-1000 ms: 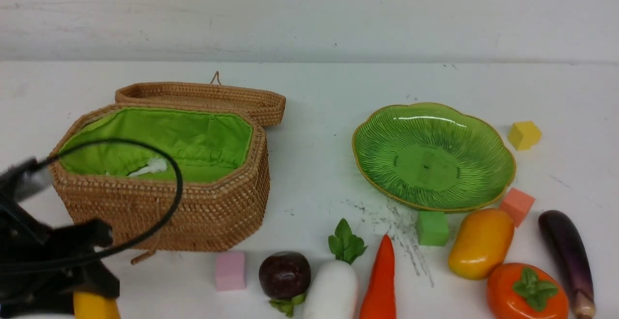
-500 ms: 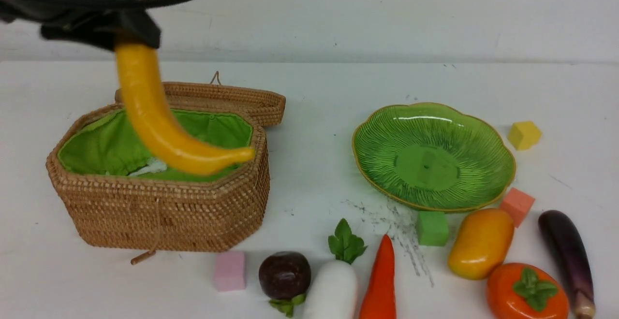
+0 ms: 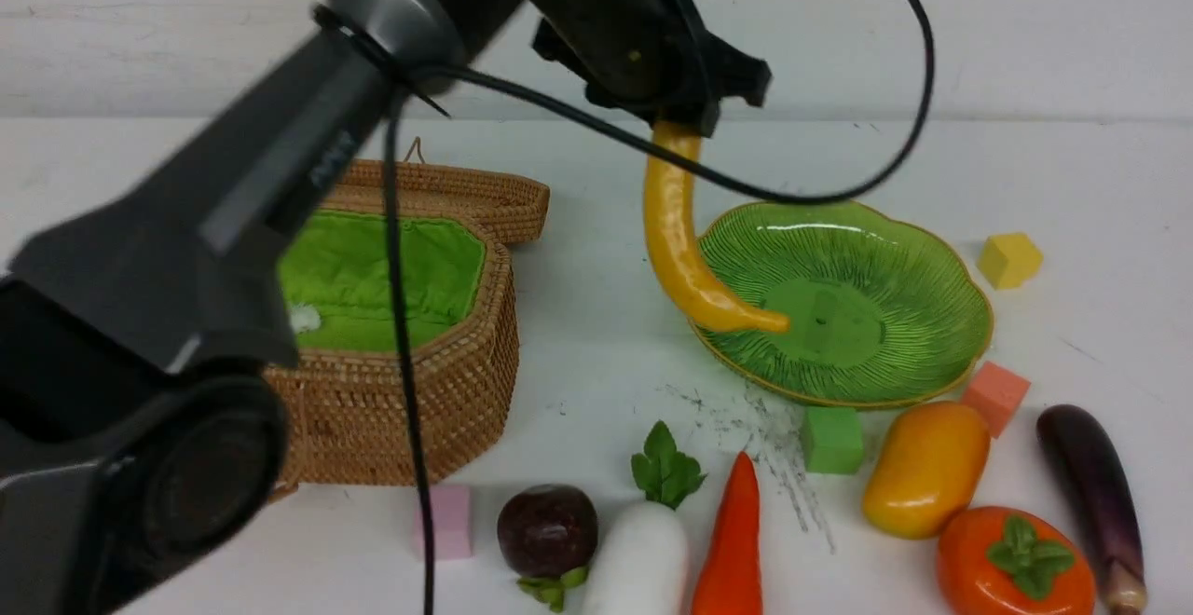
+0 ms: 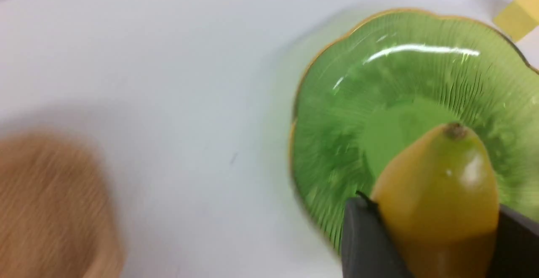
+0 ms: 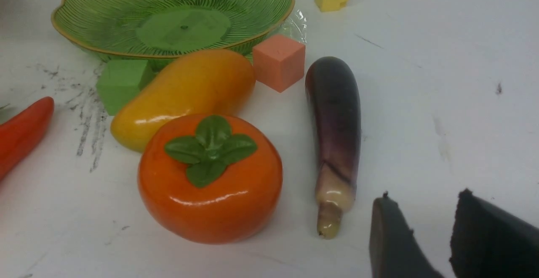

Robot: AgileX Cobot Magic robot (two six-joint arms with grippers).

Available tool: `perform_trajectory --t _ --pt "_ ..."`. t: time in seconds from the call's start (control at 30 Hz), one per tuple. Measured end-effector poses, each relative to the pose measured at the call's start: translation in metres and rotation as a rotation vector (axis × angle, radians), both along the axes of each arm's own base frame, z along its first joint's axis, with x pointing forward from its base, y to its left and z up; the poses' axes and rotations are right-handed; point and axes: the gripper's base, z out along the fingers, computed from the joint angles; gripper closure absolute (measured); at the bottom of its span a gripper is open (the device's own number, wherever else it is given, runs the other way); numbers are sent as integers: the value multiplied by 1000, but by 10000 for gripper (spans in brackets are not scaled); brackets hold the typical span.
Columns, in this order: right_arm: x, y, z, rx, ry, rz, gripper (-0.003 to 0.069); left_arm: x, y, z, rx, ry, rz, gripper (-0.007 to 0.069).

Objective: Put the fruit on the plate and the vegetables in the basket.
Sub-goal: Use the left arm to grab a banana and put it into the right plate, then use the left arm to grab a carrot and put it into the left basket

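- The left gripper (image 3: 676,126) is clamped on the stalk end of the toy banana (image 3: 676,242), which hangs curved below it.
- A second ago this gripper was low at the front left corner of the table. Half a second ago it carried the banana above the basket (image 3: 447,382). Now the banana hangs at the left edge of the green scalloped plate (image 3: 895,270).
- The banana's lower tip points in over the plate's flat centre. Whether it touches the dish cannot be told.
- Judgement: the first fruit is nearly delivered, and lowering and letting go appear to be what remains of this step.
- The right gripper (image 5: 423,202) waits low near the front right of the table, its jaws a little apart and empty.
- Fruit not yet placed: the mango (image 3: 925,469) and persimmon (image 3: 1016,564) just in front of the plate, and the mangosteen (image 3: 547,529) at the front centre.
- Vegetables not yet placed: the white radish (image 3: 638,564) and red pepper (image 3: 733,540) beside the mangosteen, and the eggplant (image 3: 1095,494) at the far right.
- The basket stands open, with its lid lying behind; no vegetable can be seen inside.
- A green cube (image 3: 832,440) and a salmon cube (image 3: 995,396) sit close to the plate's front rim, a yellow cube (image 3: 1009,260) lies to its right, and a pink cube (image 3: 454,522) lies in front of the basket.
- Nothing lies on the plate to block the banana. The left arm crosses in front of the basket and hides its left part.
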Motion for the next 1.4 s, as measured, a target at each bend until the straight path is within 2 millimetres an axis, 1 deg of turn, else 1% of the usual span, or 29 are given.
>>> perform_trajectory --t 0.1,0.17,0.23,0.37,0.53,0.67,0.77,0.87,0.9,0.93,0.97,1.03,1.07,1.13,1.23,1.27,1.3,1.33,1.4 --pt "0 0 0 0 0 0 416 7 -20 -20 6 -69 -51 323" --pt "0 0 0 0 0 0 416 11 -29 -29 -17 -103 -61 323" --pt "0 0 0 0 0 0 416 13 -34 -35 -31 -115 -62 323" --pt "0 0 0 0 0 0 416 12 -40 -37 -63 -115 -51 323" --pt "0 0 0 0 0 0 416 12 -39 -36 -99 -93 4 322" --pt "0 0 0 0 0 0 416 11 -38 -38 -91 -60 25 249" --pt "0 0 0 0 0 0 416 10 -37 -39 -86 -45 29 142" --pt "0 0 0 0 0 0 416 9 -37 -41 -84 -23 29 53" --pt "0 0 0 0 0 0 416 9 -37 -41 -83 -22 30 53" --pt "0 0 0 0 0 0 416 8 -36 -41 -76 -9 30 23" --pt "0 0 0 0 0 0 416 7 -36 -40 -73 -1 30 17" --pt "0 0 0 0 0 0 416 3 -33 -33 -63 12 31 13" --pt "0 0 0 0 0 0 416 0 -31 -26 -60 16 31 14" --pt "0 0 0 0 0 0 416 -11 -23 -3 -61 18 31 22" --pt "0 0 0 0 0 0 416 -35 -4 43 -42 19 38 39" --pt "0 0 0 0 0 0 416 -48 7 62 -21 25 44 45" --pt "0 0 0 0 0 0 416 -54 13 71 -11 22 47 48" --pt "0 0 0 0 0 0 416 -63 21 86 -2 10 54 50" --pt "0 0 0 0 0 0 416 -80 35 108 1 -12 66 54"
